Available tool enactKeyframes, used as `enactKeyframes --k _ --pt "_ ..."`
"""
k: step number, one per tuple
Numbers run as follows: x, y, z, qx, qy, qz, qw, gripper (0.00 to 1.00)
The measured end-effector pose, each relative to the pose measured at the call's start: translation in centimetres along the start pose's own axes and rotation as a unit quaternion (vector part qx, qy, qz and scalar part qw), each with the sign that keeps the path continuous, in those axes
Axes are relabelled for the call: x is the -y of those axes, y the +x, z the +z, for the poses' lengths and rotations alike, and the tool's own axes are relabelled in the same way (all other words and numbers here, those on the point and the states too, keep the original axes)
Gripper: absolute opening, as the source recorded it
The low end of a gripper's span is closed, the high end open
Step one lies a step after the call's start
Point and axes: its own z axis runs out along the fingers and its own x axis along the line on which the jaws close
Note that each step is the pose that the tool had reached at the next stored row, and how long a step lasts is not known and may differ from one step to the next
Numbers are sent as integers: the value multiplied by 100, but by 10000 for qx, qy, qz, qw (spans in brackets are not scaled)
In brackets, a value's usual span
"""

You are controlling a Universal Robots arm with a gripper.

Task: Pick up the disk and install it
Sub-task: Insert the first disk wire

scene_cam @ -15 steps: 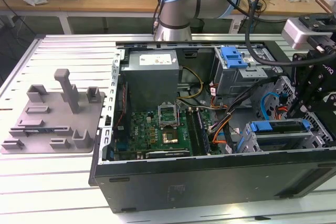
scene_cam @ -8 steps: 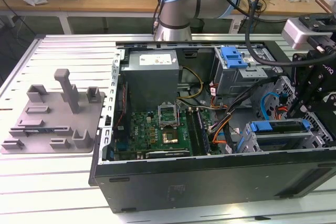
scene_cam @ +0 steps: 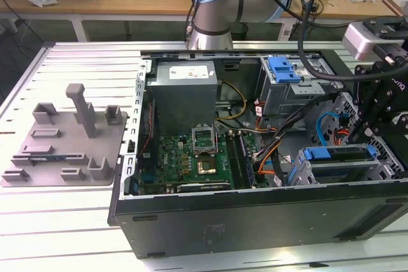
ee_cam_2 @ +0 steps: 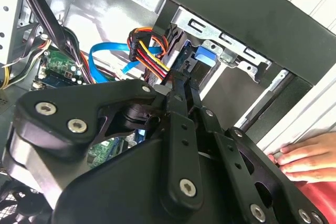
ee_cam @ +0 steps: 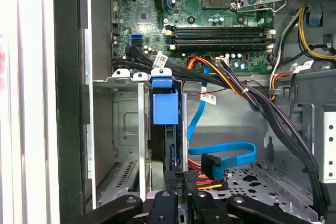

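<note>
The disk (scene_cam: 338, 154) lies edge-up in the slot of the metal drive cage (scene_cam: 305, 173) at the case's corner on the exterior view's right, its blue carrier frame running along the top. In the first wrist view the disk (ee_cam: 166, 106) stands between the cage walls (ee_cam: 123, 124), blue tab facing the motherboard. My gripper (scene_cam: 371, 139) hangs over the disk's end nearest the case wall. In both wrist views its black fingers (ee_cam: 163, 203) close in tightly on that end, and the gripper (ee_cam_2: 184, 80) points at the blue tab of the disk (ee_cam_2: 206, 56).
A blue cable (ee_cam: 226, 161) and a red-orange-yellow power bundle (ee_cam_2: 149, 51) hang beside the cage. A blue bracket (scene_cam: 284, 68) tops the far drive cage. A grey fixture plate (scene_cam: 60, 138) lies outside the case. A hand (ee_cam_2: 304, 158) rests near the case's outer wall.
</note>
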Motion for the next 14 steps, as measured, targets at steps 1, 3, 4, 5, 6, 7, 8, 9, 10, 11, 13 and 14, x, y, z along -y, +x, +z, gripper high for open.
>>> enactKeyframes --k 1,3,4,5,6,7,8,9,10,11,13,14 --pt "0 1 0 0 0 -5 10000 17" --pt "0 2 1 0 0 -14 10000 17" --pt "0 2 2 0 0 -19 10000 17" --pt "0 3 3 0 0 -26 10000 17" --pt "0 3 3 0 1 -33 10000 17" --pt "0 4 4 0 1 -41 10000 17" --pt "0 4 4 -1 1 -49 10000 17" --pt "0 4 5 -1 1 -59 10000 17" --pt "0 5 5 -1 1 -67 10000 17" --pt "0 5 6 -1 1 -74 10000 17" --pt "0 6 9 0 2 -92 10000 17" --pt "0 7 10 0 2 -103 9999 17"
